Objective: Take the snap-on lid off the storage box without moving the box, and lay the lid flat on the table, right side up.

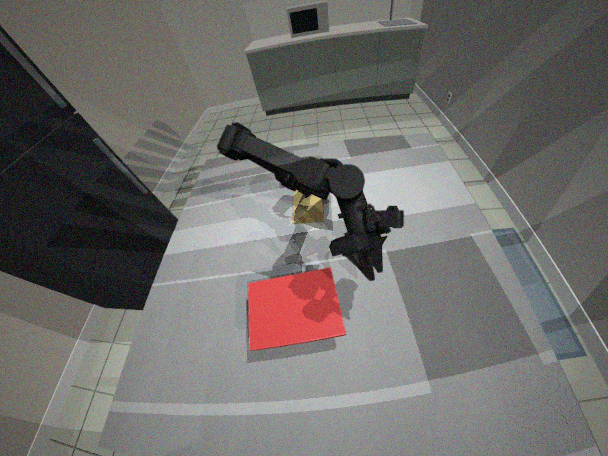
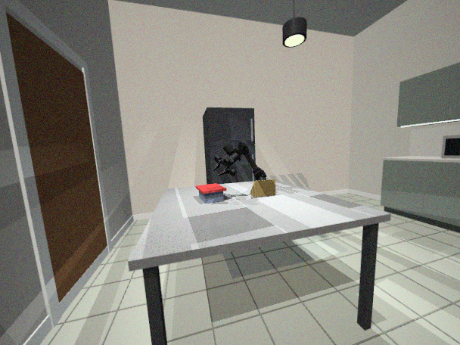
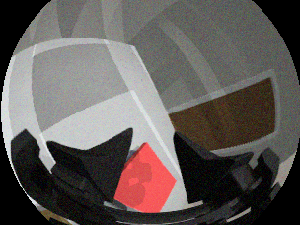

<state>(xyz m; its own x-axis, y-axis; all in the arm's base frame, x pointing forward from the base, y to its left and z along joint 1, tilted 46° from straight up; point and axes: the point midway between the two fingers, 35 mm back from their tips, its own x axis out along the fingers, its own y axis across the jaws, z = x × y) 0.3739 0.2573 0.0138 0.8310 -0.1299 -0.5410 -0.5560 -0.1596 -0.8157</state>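
The red lid [image 1: 275, 320] [image 2: 210, 188] [image 3: 160, 183] sits flat on top of the blue-grey storage box [image 2: 212, 197]. In the top view the lid hides nearly all of the box. My gripper [image 1: 376, 274] [image 2: 218, 171] [image 3: 153, 133] is partly open, with nothing between its fingers. It hangs in the air above the lid's height, off to the lid's upper right in the top view, and touches neither lid nor box. In the wrist view the lid shows low down, between and beyond the two black fingers. The arm's shadow falls across the lid.
A yellow wedge-like block [image 1: 309, 212] [image 2: 265, 188] stands on the table [image 1: 200, 380] [image 2: 303, 216], near the arm's base and partly under the arm in the top view. A dark fridge [image 1: 85, 215] [image 2: 228, 128] stands beyond the table.
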